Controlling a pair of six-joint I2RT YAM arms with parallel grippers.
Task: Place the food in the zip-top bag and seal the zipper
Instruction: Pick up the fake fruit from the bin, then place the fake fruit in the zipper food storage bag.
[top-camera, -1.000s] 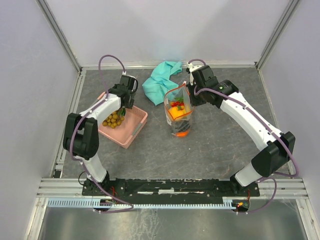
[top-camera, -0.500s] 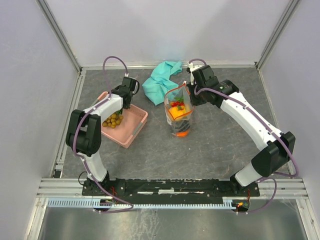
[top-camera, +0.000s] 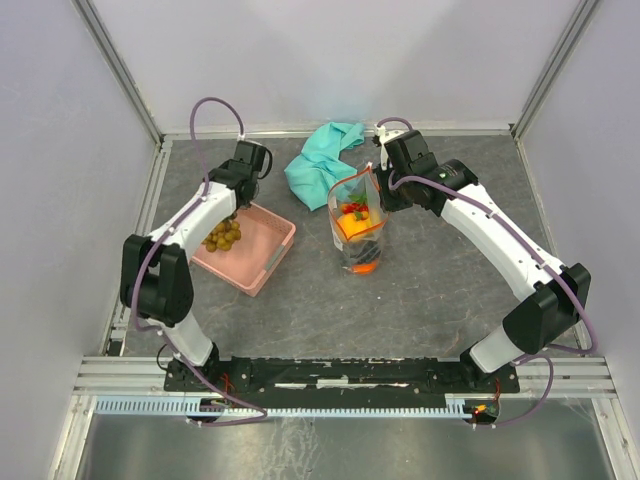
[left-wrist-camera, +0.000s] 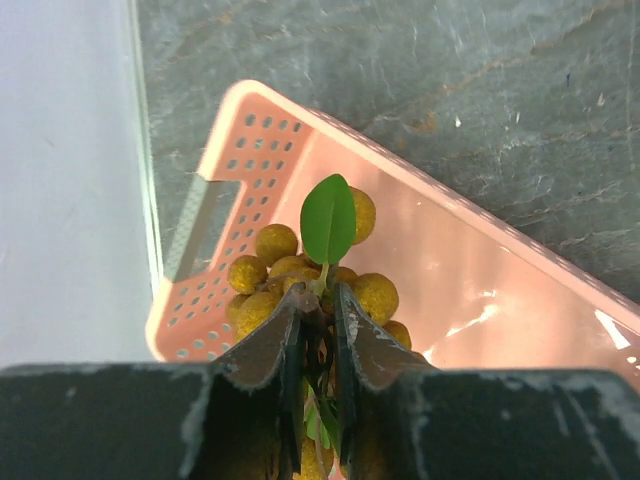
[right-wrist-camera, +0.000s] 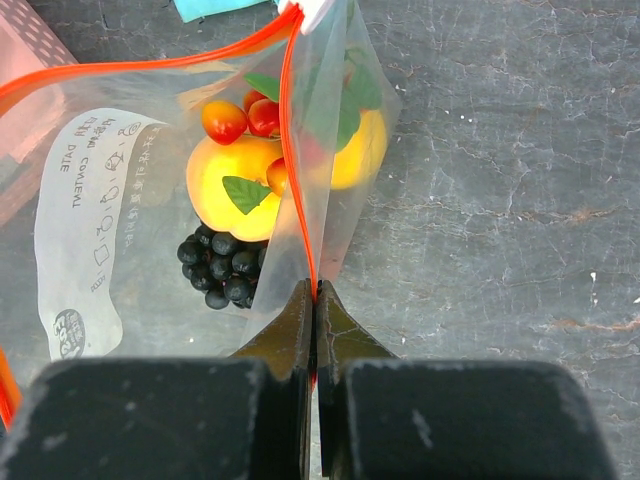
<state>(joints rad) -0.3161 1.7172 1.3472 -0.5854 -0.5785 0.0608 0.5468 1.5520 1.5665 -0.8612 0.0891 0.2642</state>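
- The left gripper (left-wrist-camera: 318, 330) was pinched on the stem of a bunch of berries (left-wrist-camera: 275, 243), its two fingers drawn close with only the stalk between them.
- A green leaf (left-wrist-camera: 328, 218) stood up from the bunch just past the fingertips.
- The yellow-brown berries sat over the corner of the pink basket (left-wrist-camera: 250, 160). I could not tell whether they rested on its floor or hung just above it.
- The right gripper (right-wrist-camera: 313, 320) was pressed together on the edge of the bag (right-wrist-camera: 90, 200), nipping the plastic right at the zipper (right-wrist-camera: 286, 140).
- The bag stood upright on the table (top-camera: 420, 300) to the right of the basket and apart from it, with its mouth open.
- Inside the bag lay a yellow fruit (right-wrist-camera: 235, 185), a cluster of dark berries (right-wrist-camera: 222, 265) below it in the wrist view, and small red pieces (right-wrist-camera: 245, 118) on top, with a few green leaves among them.
- Beyond both, near the back edge of the table, lay a crumpled teal cloth (top-camera: 322, 160), between the two wrists.
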